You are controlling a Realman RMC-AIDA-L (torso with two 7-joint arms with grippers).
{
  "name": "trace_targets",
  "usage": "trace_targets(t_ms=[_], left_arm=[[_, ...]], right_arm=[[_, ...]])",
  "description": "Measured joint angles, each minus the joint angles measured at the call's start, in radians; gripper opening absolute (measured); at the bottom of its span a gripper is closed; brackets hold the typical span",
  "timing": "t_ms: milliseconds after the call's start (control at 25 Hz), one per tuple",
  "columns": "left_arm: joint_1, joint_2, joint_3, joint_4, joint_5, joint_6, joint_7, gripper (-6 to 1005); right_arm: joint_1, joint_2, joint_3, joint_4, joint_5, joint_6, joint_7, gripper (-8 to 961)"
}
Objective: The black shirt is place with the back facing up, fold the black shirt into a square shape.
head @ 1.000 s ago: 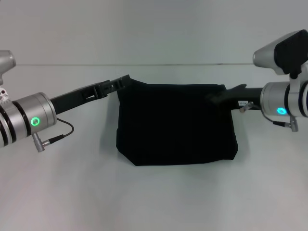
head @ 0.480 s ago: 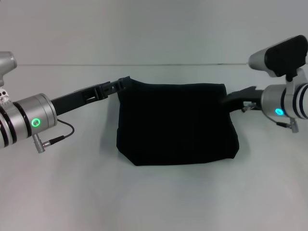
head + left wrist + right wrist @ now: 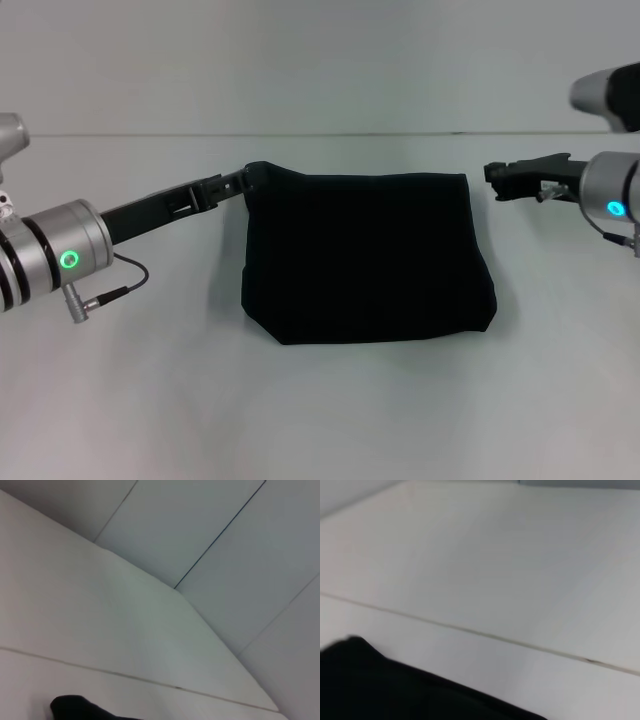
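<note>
Head view: the black shirt [image 3: 368, 258] lies folded on the counter [image 3: 320, 410].
Left claw [image 3: 243, 179] touches its far-left corner, grip unclear; right claw [image 3: 497, 179], released, sits beside its far-right corner.

Silver cylindrical wrists, ring lights (left green, right blue), black grippers, thin black cable

Colours: black on pale grey-white, no patterns.
The black shirt [image 3: 365, 255] is plain matte black, no print; it shows as a black patch in both wrist views too. Desk [image 3: 320, 410] is off-white with one thin dark seam line. Left gripper [image 3: 240, 180] and right gripper [image 3: 500, 180] are black; wrists are silver with black bands and a ring light each, left green, right blue.
</note>
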Motion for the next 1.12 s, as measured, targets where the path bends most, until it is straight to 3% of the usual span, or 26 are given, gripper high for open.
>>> trace_targets(t_ms=[200, 440, 640, 800, 1120], left_arm=[[0.025, 0.008, -0.003, -0.004, 0.004, 0.013, -0.005, 856], [0.061, 0.023, -0.006, 0.004, 0.019, 0.067, -0.014, 834], [0.07, 0.032, -0.019, 0.034, 0.153, 0.136, -0.088, 816], [0.068, 0.032, -0.017, 0.036, 0.231, 0.183, -0.118, 801], [0.048, 0.029, 0.011, 0.007, 0.277, 0.175, -0.128, 771]], right_arm=[[-0.047, -0.009, 0.042, -0.058, 0.053, -0.144, -0.004, -2], [-0.088, -0.039, 0.104, -0.062, 0.074, -0.329, -0.01, 7], [-0.109, -0.064, 0.144, -0.064, 0.074, -0.445, -0.011, 46], [-0.114, -0.079, 0.145, -0.064, 0.07, -0.513, -0.011, 264], [-0.114, -0.081, 0.144, -0.064, 0.068, -0.513, -0.006, 479]])
